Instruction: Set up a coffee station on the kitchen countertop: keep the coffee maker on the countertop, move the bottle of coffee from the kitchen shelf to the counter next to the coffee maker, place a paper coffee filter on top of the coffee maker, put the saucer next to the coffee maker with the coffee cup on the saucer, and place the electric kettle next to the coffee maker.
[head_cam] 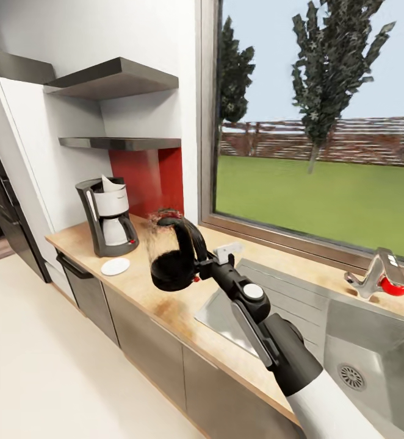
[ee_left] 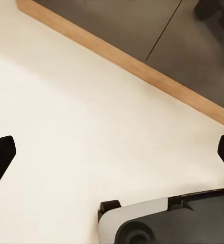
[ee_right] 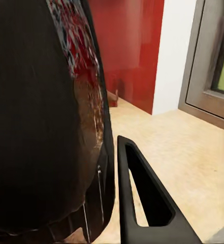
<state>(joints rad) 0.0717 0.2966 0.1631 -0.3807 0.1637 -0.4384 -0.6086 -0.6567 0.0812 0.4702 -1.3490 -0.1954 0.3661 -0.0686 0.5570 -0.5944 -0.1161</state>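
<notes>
Nearest to me, my right arm reaches up and leftward over the counter (head_cam: 165, 308), and the right gripper (head_cam: 197, 266) has its fingers clamped on the looped black handle of the electric kettle (head_cam: 171, 253). I hold the kettle about upright, its dark lid up and its black base down, raised clear of the counter. In the right wrist view the kettle's dark body (ee_right: 40, 127) sits hard against one black finger (ee_right: 142, 198), with the red wall panel (ee_right: 127, 51) behind.

Further left on the counter stands the coffee maker (head_cam: 107, 216), upright, with the white paper coffee filter (head_cam: 109, 182) poking up from its top. The saucer (head_cam: 115, 266) lies flat just in front of it, on the near side. Two kitchen shelf (head_cam: 119, 143) boards hang on the wall above. A steel sink (head_cam: 348, 341) and tap (head_cam: 379, 274) lie to the right.

The left wrist view shows pale floor (ee_left: 91, 132); the left gripper (ee_left: 112, 157) has its fingers spread wide apart, holding nothing.
</notes>
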